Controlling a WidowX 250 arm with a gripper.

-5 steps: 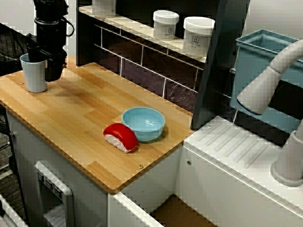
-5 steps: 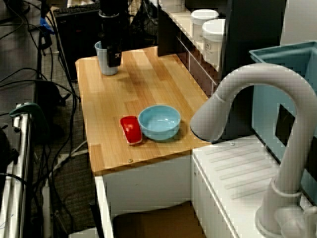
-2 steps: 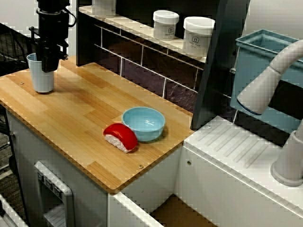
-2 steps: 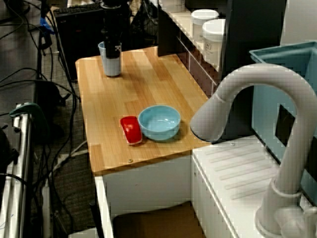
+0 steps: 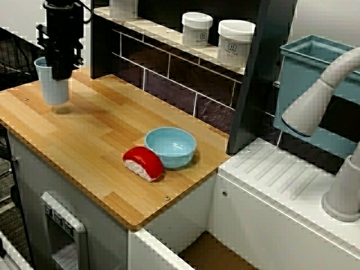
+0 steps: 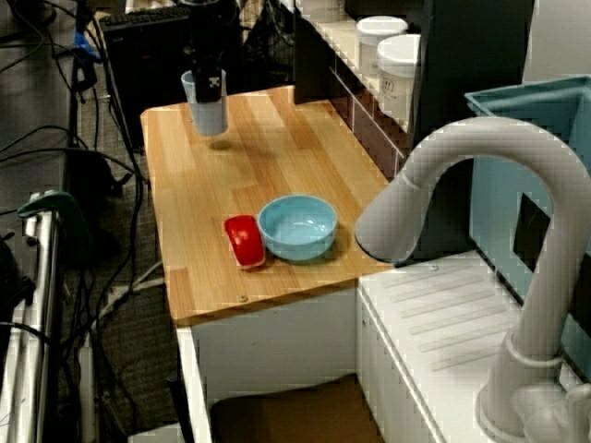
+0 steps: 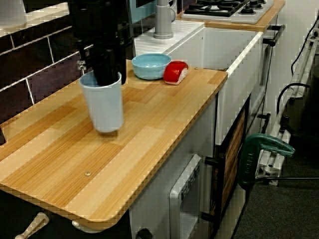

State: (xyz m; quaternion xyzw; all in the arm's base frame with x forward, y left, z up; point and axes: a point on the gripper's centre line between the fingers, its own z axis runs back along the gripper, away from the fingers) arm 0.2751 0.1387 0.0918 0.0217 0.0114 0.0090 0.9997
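A pale blue cup (image 5: pixel 54 88) (image 6: pixel 209 113) (image 7: pixel 103 103) hangs upright just above the wooden counter (image 5: pixel 95 140), near its left end, with a shadow under it. My black gripper (image 5: pixel 59 67) (image 6: pixel 211 88) (image 7: pixel 105 74) comes down from above and is shut on the cup's rim, one finger reaching inside. Further right on the counter sit a light blue bowl (image 5: pixel 170 147) (image 6: pixel 297 227) (image 7: pixel 151 65) and, touching it, a red and white sushi piece (image 5: pixel 144 163) (image 6: pixel 244 240) (image 7: pixel 175 72).
Two white jars (image 5: pixel 197 28) (image 5: pixel 235 42) stand on the tiled shelf behind the counter. A grey tap (image 6: pixel 462 185) arches over the white sink drainboard (image 5: pixel 281 180) at the right. A blue bin (image 5: pixel 315 84) sits behind it. A hob (image 7: pixel 224 7) lies beyond the sink.
The gripper closed on the cup's rim and raised it off the counter, carrying it slightly right. Bowl and sushi have not moved.
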